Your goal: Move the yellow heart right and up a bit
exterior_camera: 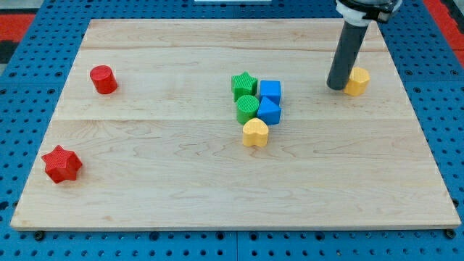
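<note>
Tip: my tip (338, 87) is the blunt lower end of a straight dark rod; it has no jaws to open or close and holds nothing, and it rests on the board touching or just beside the yellow hexagonal block (357, 81), on that block's left in the view.
Yellow heart: yellow heart (255, 133) lies well apart from my tip, toward the view's lower left.
Cluster: green star (244, 85), green ribbed cylinder (247, 108) and two blue blocks (270, 91) (269, 111) sit packed together just above the heart.
Far pieces: red cylinder (104, 79) and red star (61, 164) lie far toward the view's left.
Surface: pale wooden board (181, 188) with visible plank grain.
</note>
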Controlling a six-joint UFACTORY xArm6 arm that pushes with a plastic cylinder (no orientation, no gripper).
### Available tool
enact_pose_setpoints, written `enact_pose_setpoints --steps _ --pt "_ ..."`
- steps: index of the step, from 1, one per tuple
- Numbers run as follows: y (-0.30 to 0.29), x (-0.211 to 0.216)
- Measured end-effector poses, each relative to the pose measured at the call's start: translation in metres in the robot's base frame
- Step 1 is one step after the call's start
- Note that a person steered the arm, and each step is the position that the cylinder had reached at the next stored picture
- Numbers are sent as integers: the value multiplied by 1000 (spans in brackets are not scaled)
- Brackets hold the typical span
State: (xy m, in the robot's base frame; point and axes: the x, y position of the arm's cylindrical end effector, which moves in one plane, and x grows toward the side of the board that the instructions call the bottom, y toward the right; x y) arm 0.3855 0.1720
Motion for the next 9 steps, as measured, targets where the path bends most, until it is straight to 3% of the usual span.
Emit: enact_pose_setpoints --steps 2,3,6,9 --pt "9 104" --pt "-22 138" --pt "-191 141" --pt "-197 95"
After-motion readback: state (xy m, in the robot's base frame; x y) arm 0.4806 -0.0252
